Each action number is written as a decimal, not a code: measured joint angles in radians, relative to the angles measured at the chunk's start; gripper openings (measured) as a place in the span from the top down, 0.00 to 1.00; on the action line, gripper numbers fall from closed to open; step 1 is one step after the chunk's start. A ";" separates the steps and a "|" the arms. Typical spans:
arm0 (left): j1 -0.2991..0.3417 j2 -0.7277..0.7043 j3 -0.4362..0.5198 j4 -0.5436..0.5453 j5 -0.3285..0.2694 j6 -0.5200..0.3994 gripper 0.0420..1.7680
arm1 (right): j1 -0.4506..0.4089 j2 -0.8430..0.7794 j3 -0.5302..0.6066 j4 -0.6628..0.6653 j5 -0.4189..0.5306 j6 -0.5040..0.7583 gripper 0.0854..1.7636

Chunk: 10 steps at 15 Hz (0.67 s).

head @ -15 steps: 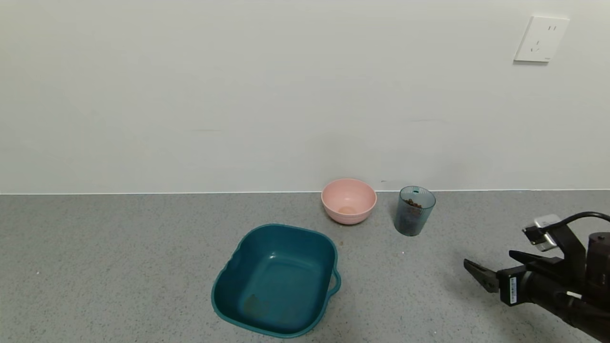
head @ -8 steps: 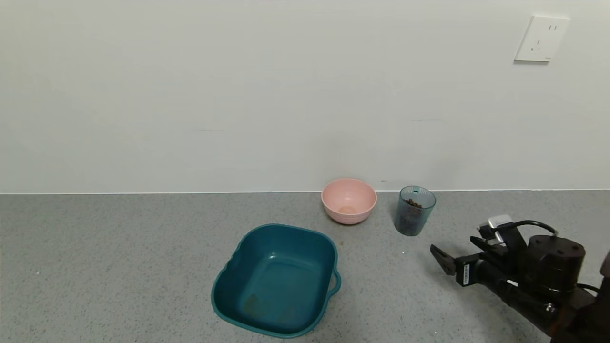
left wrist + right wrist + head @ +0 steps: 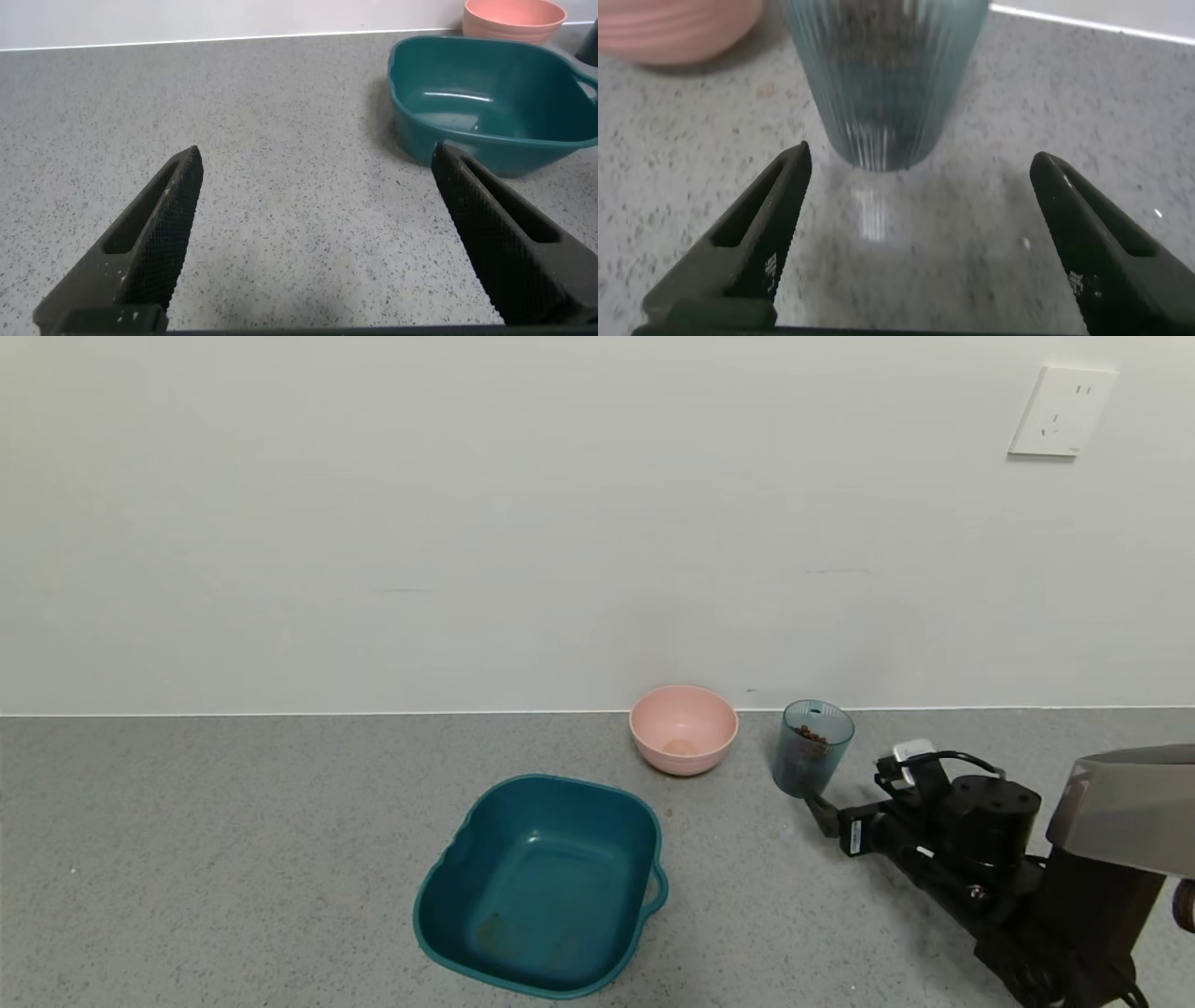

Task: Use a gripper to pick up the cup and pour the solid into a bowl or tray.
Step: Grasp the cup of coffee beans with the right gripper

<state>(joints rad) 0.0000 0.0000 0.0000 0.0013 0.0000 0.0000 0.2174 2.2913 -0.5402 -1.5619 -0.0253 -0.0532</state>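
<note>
The ribbed blue-teal cup (image 3: 812, 749) stands upright near the back wall, with dark brown pellets (image 3: 810, 735) inside. The pale pink bowl (image 3: 683, 728) sits just left of it. My right gripper (image 3: 845, 789) is open, low over the counter, just in front and to the right of the cup and pointing at it. In the right wrist view the cup (image 3: 882, 75) stands just beyond the gap of the open right gripper (image 3: 920, 157), not touching either finger; the bowl (image 3: 673, 28) shows at the edge. My left gripper (image 3: 316, 154) is open and empty over bare counter.
A large dark teal tub (image 3: 560, 784) with a handle sits in front and to the left of the bowl; it also shows in the left wrist view (image 3: 486, 93). The wall runs close behind cup and bowl, with a socket (image 3: 1061, 413) high at the right.
My right arm has moved forward and to the left across the counter, bringing its open gripper from the far right up close to the cup. Cup, bowl and tub have not moved.
</note>
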 joint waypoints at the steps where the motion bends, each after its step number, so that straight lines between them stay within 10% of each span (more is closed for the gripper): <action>1: 0.000 0.000 0.000 0.000 0.000 0.000 0.00 | 0.005 0.013 -0.029 0.000 0.000 0.002 0.03; 10: 0.000 0.000 0.000 0.000 0.000 0.000 0.00 | 0.016 0.144 -0.283 0.008 -0.008 0.004 0.03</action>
<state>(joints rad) 0.0000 0.0000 0.0000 0.0009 0.0000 0.0000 0.2336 2.4351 -0.8236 -1.5543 -0.0330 -0.0496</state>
